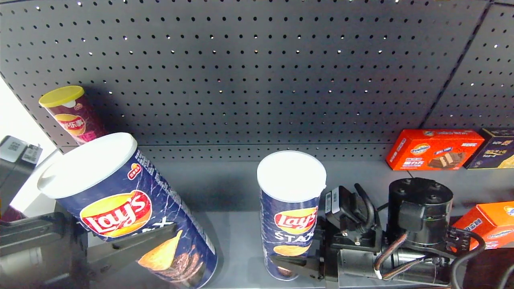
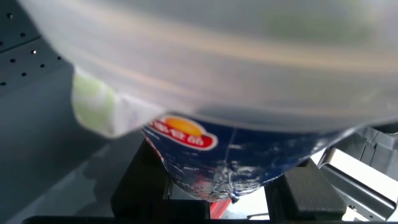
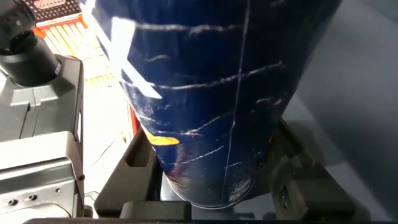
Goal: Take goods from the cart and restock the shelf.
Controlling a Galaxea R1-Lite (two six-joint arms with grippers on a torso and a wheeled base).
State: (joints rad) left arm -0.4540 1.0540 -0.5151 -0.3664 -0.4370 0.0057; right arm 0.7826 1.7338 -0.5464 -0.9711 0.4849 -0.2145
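Two blue chip cans with white lids are in my grippers. The left can (image 1: 124, 208) is tilted, its lid leaning to the left, above the front left of the grey shelf (image 1: 241, 180). My left gripper (image 1: 100, 241) is shut on its lower body; in the left wrist view the can (image 2: 236, 149) sits between the black fingers (image 2: 140, 180) of that gripper (image 2: 227, 186). The right can (image 1: 291, 212) is upright at the shelf's front middle, with my right gripper (image 1: 293, 267) shut on it near its base. Here too the can (image 3: 211, 93) is clamped in the gripper (image 3: 211, 174).
A maroon can with a yellow lid (image 1: 72, 114) stands at the shelf's back left against the pegboard wall (image 1: 257, 60). An orange box (image 1: 433, 148) and a dark box (image 1: 496, 150) sit at the back right, another orange box (image 1: 486, 226) at the front right. Bare shelf lies between the two cans.
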